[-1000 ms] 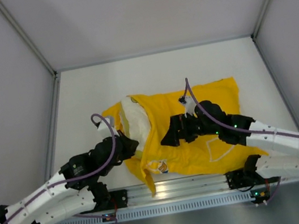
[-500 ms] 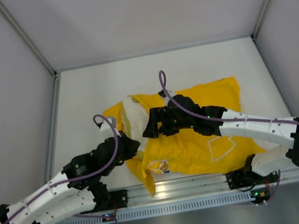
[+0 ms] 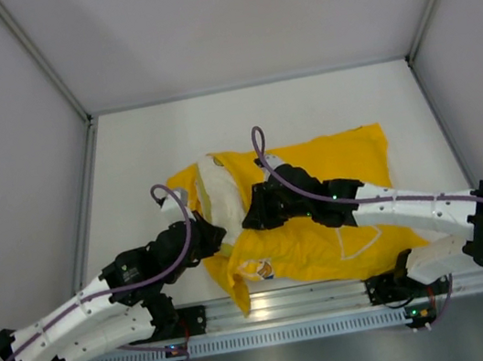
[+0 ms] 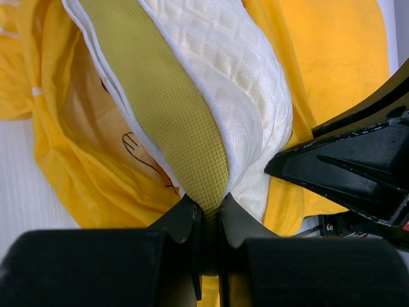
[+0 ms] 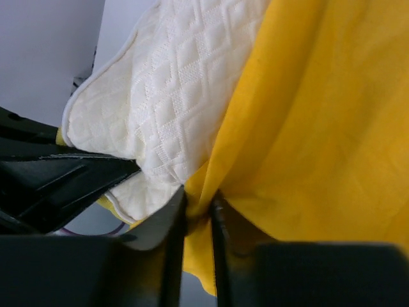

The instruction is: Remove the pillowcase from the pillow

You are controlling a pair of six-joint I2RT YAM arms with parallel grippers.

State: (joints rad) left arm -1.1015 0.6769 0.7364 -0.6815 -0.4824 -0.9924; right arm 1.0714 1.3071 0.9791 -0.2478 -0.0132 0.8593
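A yellow pillowcase [image 3: 341, 164] lies wrinkled on a white table [image 3: 151, 140], toward the near edge. The cream quilted pillow [image 3: 218, 189] sticks out of its open left end. The left gripper [image 3: 211, 237] is clenched on the olive mesh band along the pillow's edge. The right gripper [image 3: 252, 216], just right of it, pinches a fold of pillowcase beside the exposed pillow.

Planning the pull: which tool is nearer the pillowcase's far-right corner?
Right. Right tool pinches the pillowcase at its open edge; the left tool clamps the pillow, farther left.
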